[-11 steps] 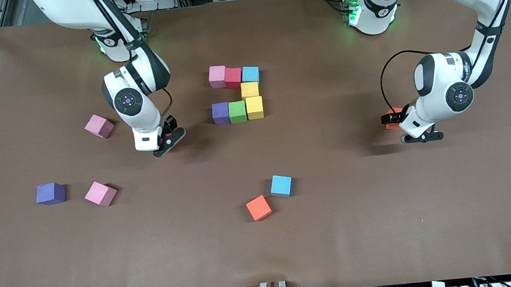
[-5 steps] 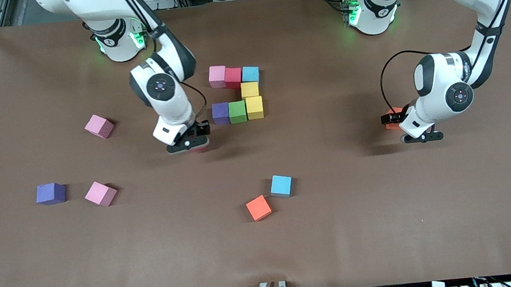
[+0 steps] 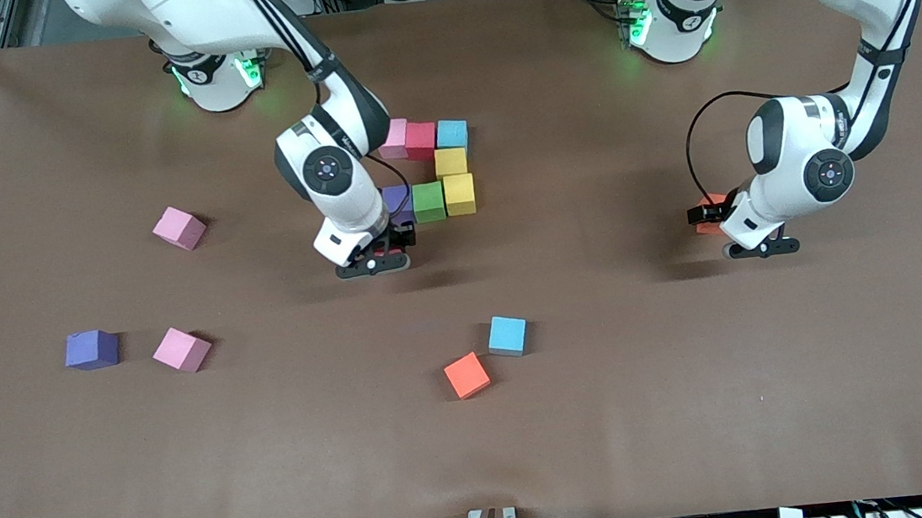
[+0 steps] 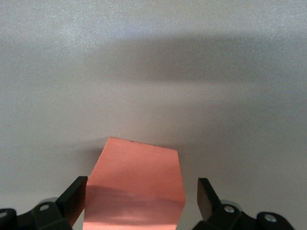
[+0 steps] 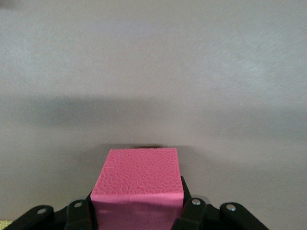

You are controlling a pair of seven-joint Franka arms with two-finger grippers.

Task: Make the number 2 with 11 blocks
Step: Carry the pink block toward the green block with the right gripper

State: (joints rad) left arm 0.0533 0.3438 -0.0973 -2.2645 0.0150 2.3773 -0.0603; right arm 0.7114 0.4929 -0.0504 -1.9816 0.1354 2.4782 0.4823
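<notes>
Nearest the table's front edge, about mid-length, lies an orange block, with a blue block just beside it, a little farther back. Toward the right arm's end sit a pink block and a purple block, close together but apart.

Farther in, the right gripper is low over the table just by the number 2's purple cube. Its fingers are pressed onto a reddish-pink block – a firm pinch on two sides.

Toward the left arm's end the left gripper waits, low at the table. Its fingers are spread wide on either side of a second orange block, which rests on the table; whether they touch it I cannot tell.

Another pink block lies alone, tilted, toward the right arm's end.

Farthest back, mid-table, stands the unfinished number 2:
- nearest row – purple cube, partly hidden by the right arm, then green cube and yellow cube, touching
- a second yellow cube above the first
- farthest row – pink cube, red cube and blue cube
</notes>
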